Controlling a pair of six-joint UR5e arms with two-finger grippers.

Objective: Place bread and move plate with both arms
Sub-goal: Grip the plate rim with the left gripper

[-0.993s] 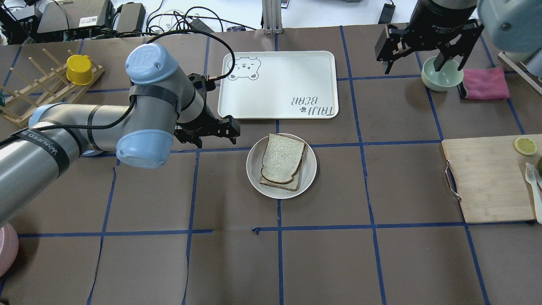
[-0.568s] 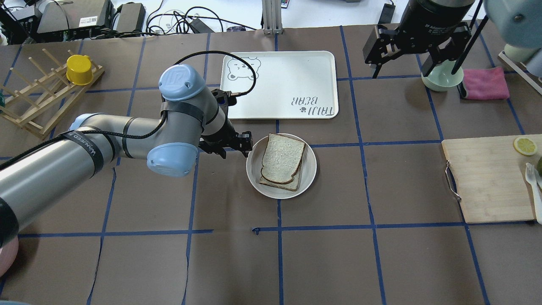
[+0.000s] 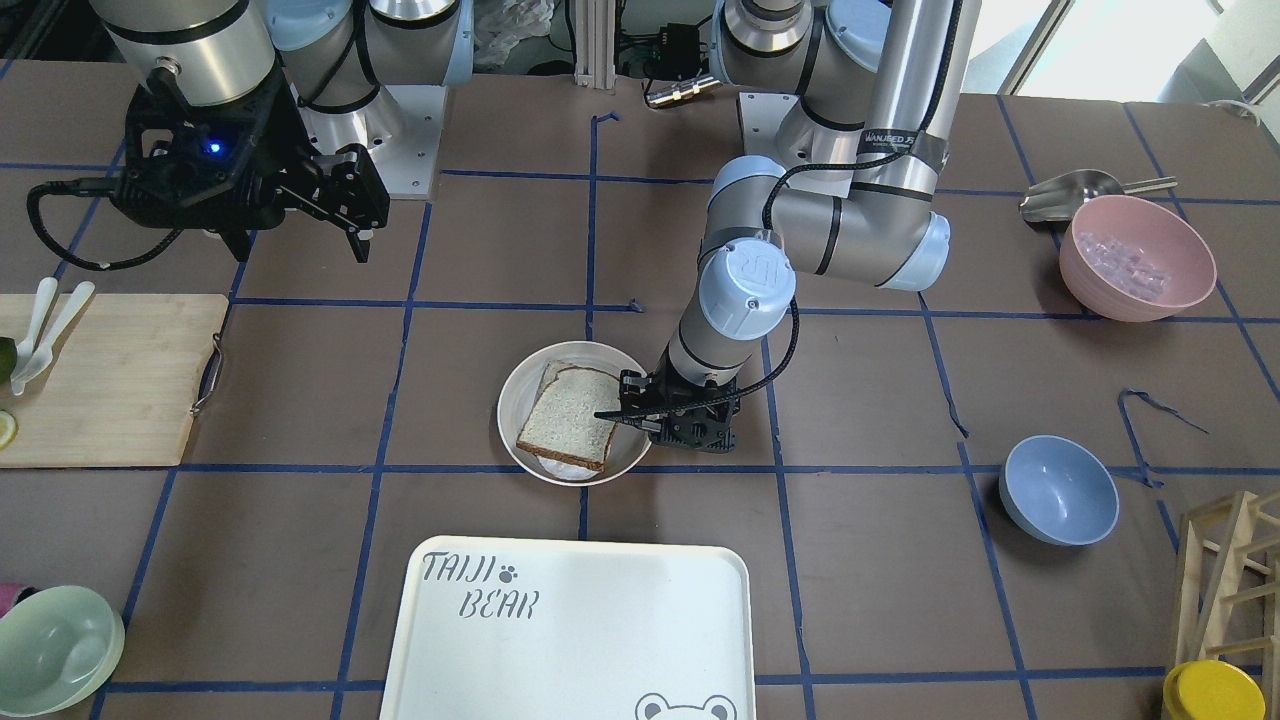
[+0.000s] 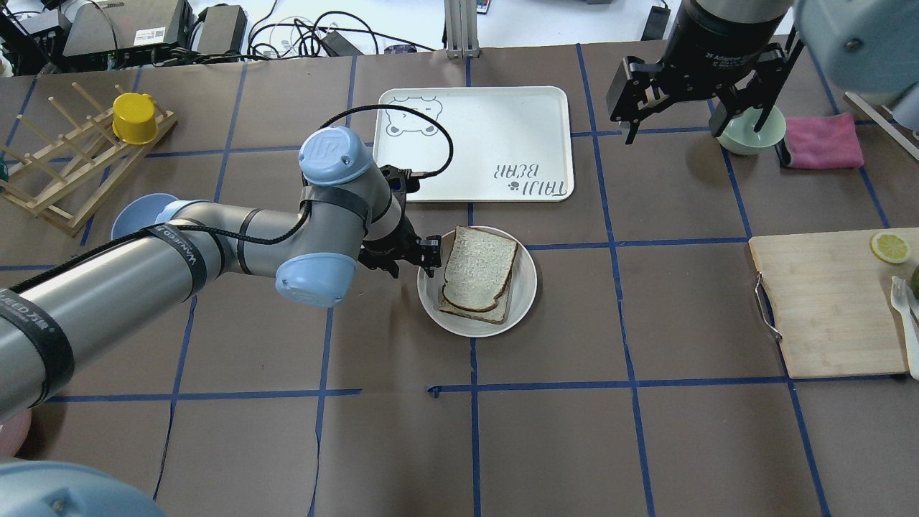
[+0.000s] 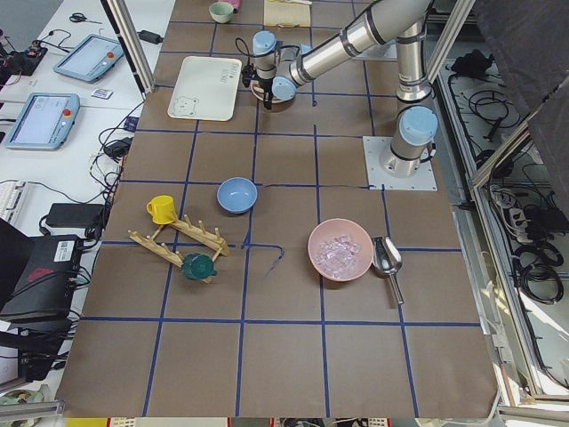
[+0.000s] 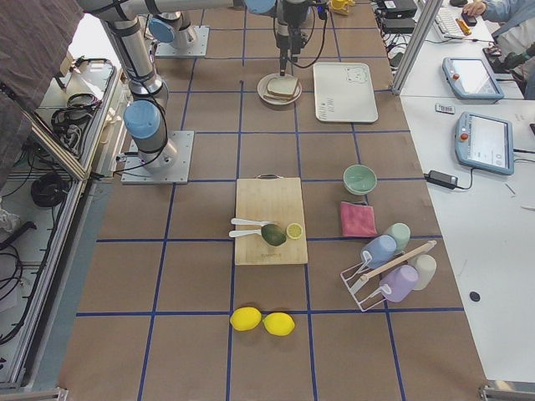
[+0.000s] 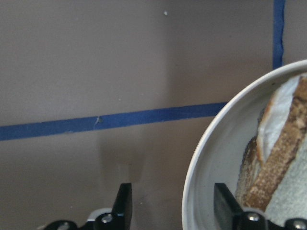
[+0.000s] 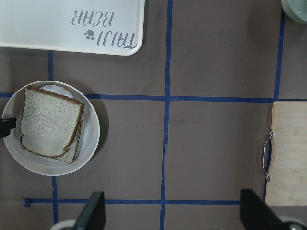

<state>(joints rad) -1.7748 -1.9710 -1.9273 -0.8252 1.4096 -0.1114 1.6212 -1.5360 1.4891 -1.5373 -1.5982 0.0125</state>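
I am watching the bread (image 4: pixel 479 267) lying flat on the plate (image 4: pixel 528 287), which is sitting just off the robot-facing long edge of the TAIJI BEAR tray (image 4: pixel 474 136). The slice's long axis is running away from that tray edge, leaning slightly. Its squarer end is facing the tray and its rounder end is pointing off toward the robot. Its face is showing pale greyish-white and grainy, ringed by a dark brown crust, and it is resting on a second slice (image 4: pixel 495 314) peeking out beneath. The left gripper (image 4: pixel 414 262) is hanging low off that same tray edge, toward the bear-face end. Its jaws are standing partly apart astride the plate's rim, one finger inside and one outside, gripping nothing. The right gripper (image 4: pixel 673 122) is hovering high past the tray's lettered short end, jaws spread wide and carrying nothing.
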